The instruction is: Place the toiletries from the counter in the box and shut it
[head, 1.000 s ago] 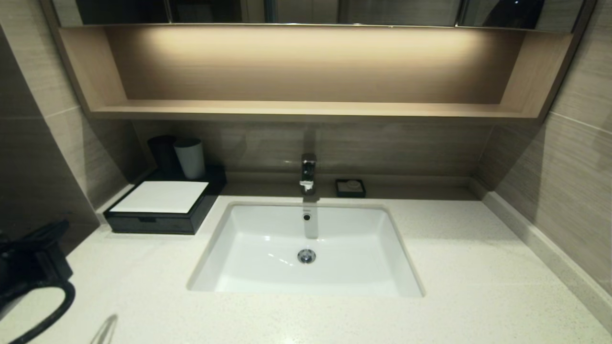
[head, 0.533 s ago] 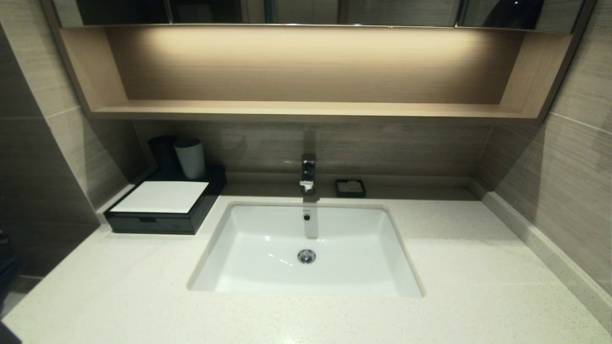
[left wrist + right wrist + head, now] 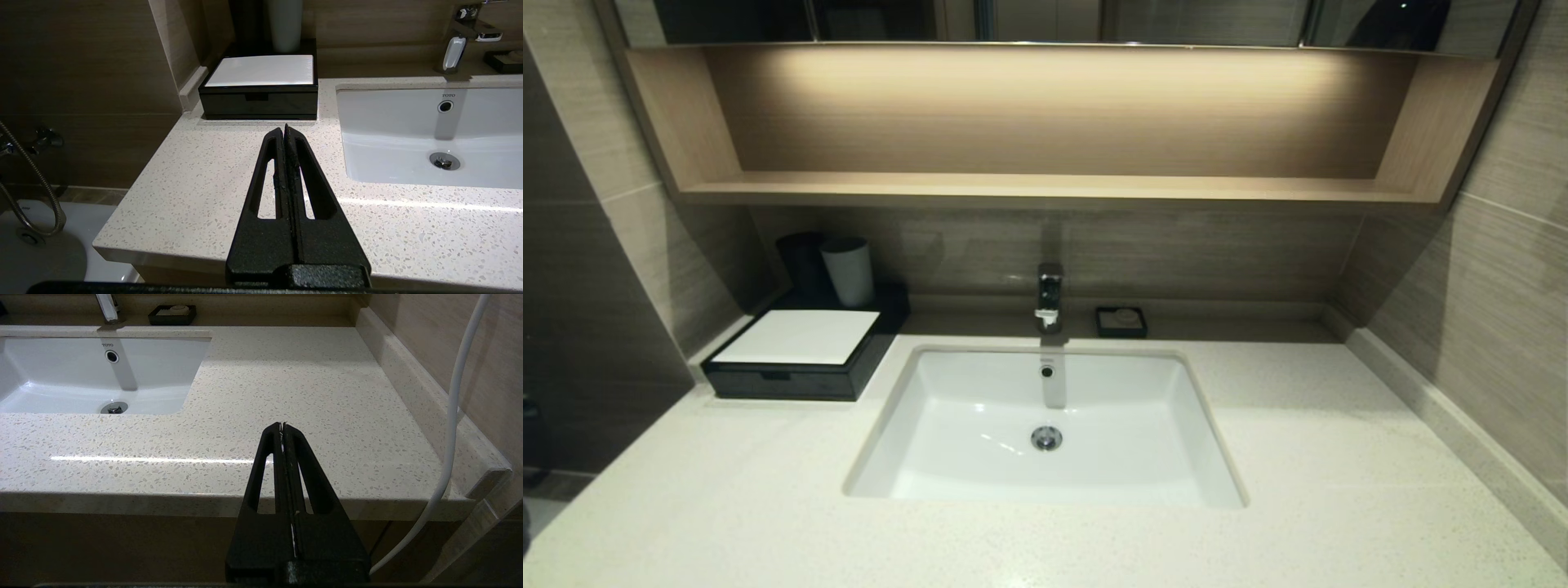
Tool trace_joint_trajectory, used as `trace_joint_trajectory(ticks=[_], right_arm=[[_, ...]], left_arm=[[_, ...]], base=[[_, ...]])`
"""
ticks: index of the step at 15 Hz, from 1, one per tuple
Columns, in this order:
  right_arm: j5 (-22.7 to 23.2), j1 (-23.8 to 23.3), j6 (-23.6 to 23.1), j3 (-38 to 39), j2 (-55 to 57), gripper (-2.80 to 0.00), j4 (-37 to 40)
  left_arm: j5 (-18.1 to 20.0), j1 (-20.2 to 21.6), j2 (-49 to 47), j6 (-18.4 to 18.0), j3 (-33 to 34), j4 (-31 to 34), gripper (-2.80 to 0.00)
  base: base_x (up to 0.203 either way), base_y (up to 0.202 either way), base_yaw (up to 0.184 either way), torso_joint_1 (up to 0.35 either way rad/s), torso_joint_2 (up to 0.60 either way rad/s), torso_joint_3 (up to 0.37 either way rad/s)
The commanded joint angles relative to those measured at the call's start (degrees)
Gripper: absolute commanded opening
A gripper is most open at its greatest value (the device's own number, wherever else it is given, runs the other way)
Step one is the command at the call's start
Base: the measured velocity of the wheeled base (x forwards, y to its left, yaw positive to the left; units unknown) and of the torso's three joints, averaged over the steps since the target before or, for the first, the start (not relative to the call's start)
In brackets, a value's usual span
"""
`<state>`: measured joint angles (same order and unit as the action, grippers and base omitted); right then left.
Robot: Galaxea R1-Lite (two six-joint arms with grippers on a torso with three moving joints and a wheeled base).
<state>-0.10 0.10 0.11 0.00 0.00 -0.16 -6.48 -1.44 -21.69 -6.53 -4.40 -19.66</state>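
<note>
Pinched shut on nothing, my left gripper (image 3: 284,131) hangs over the near edge of the counter (image 3: 212,171); my right gripper (image 3: 282,428), equally closed and empty, sits parked over the counter's front edge, right of the sink. No toiletries lie on the stone. Farther back, by the wall, the box (image 3: 260,98) shows its drawer pushed in. I judge the task finished.

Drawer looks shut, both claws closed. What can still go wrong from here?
1. The box drawer looks flush, but nothing shows what is inside; an item could be missing.
2. The left claw points at the box over the counter; a forward move might bump it.
3. The right claw sits near a white cable, a possible snag.
</note>
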Motion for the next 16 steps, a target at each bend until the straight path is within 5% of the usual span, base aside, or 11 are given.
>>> trace_joint_trajectory(ticks=[1,16], right_arm=[[0.0,0.0,0.0,0.1,0.0,-2.80,0.0],[0.0,0.0,0.0,0.1,-0.1,-2.80,0.0]], left_arm=[[0.3,0.9,4.7,-0.1,0.3,1.7,-2.80],[2.3,1.4,20.5,-2.0,3.4,12.4,-2.80]], base=[[0.000,0.000,0.000,0.000,0.00,0.000],[0.000,0.000,0.000,0.000,0.00,0.000]])
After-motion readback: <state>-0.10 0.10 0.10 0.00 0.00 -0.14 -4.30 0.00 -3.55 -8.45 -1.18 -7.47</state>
